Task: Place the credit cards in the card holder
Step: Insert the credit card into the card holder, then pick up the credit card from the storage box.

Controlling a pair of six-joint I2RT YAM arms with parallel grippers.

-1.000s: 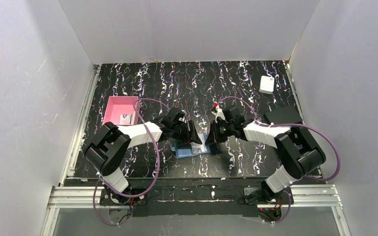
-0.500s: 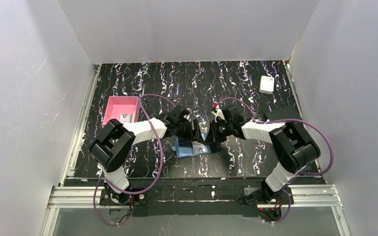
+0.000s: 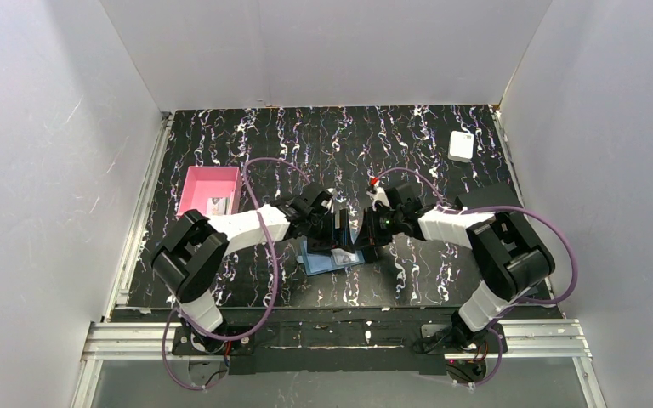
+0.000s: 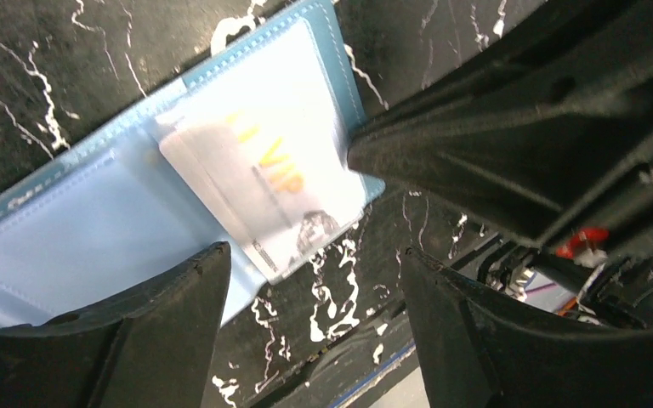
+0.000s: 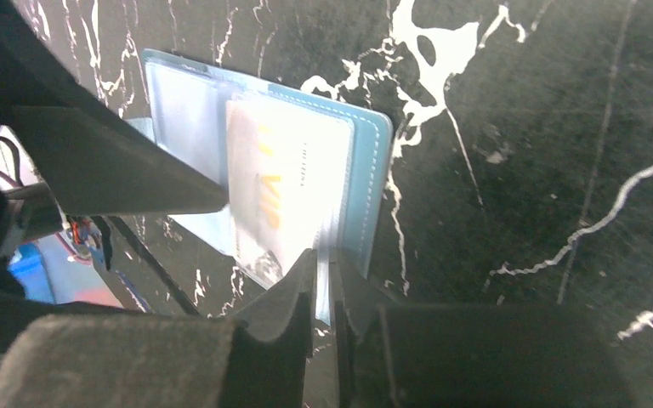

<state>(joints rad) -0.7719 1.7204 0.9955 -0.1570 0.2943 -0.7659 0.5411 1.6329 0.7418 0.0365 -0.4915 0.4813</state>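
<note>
The card holder lies open on the black marbled table; it also shows in the top view and the right wrist view. A whitish credit card with orange "VIP" lettering sits partly inside its right-hand clear slot, one corner sticking out over the wallet's edge; it shows in the right wrist view too. My left gripper is open and empty, hovering right over that card. My right gripper is shut on the thin edge of the card holder's slot. Another card lies in the pink tray.
A pink square tray stands left of the arms. A white box lies at the back right, and a flat black rectangle sits by the right arm. The two grippers nearly touch over the wallet.
My left gripper has stayed close to the right gripper and over the wallet. The right gripper has stayed at the wallet's right edge.
</note>
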